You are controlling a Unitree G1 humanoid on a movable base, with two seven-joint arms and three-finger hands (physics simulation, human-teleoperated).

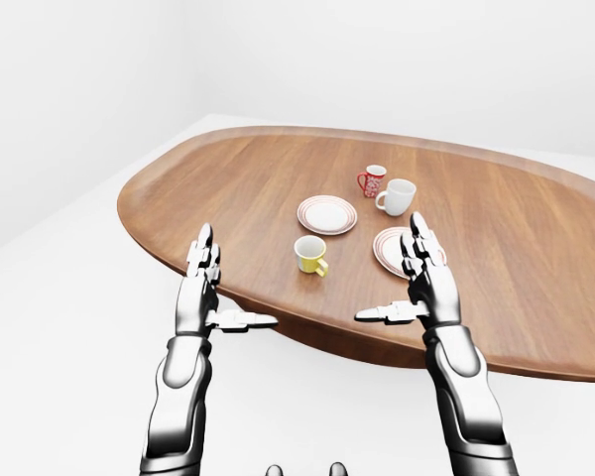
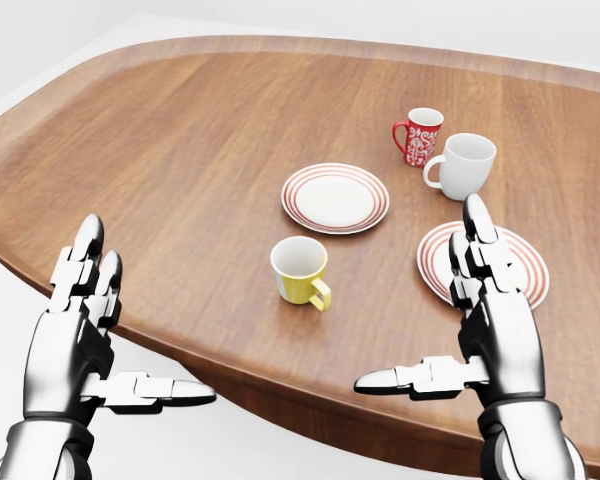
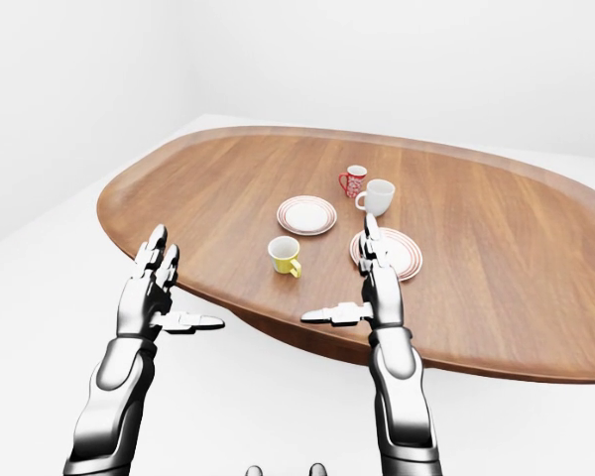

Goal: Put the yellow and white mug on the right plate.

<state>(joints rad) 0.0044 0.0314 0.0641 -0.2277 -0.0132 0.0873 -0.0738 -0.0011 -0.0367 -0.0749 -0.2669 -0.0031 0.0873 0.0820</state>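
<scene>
Head view shows both hands raised short of the table (image 2: pixel 180 150), neither in contact with any object. The left hand (image 2: pixel 80 335) has its fingers extended and thumb held out sideways, empty. The right hand (image 2: pixel 480 320) mirrors it, fingers straight and thumb pointing toward view-left, also empty. This open, palms-inward posture reads as a neutral ready pose: nothing is gripped and a reach has not begun.

The yellow and white mug (image 2: pixel 301 270) stands upright on bare wood, near the table edge closest to the robot. It sits between the two hands in the view, nearer the right hand. Its long axis is vertical, with the white interior opening upward. Its handle points toward the lower right of the view, roughly toward the right hand, which favours a right-hand approach.

The right plate (image 2: pixel 525 265) lies to the view-right of the mug, apart from it, and is partly hidden behind the right hand's fingertips. The left plate (image 2: pixel 335 198) lies above the mug in the view. A white mug (image 2: pixel 465 165) and a red patterned mug (image 2: pixel 418 135) stand beyond the plates, close together. The right plate's visible surface carries nothing, so the placement target appears available.
</scene>
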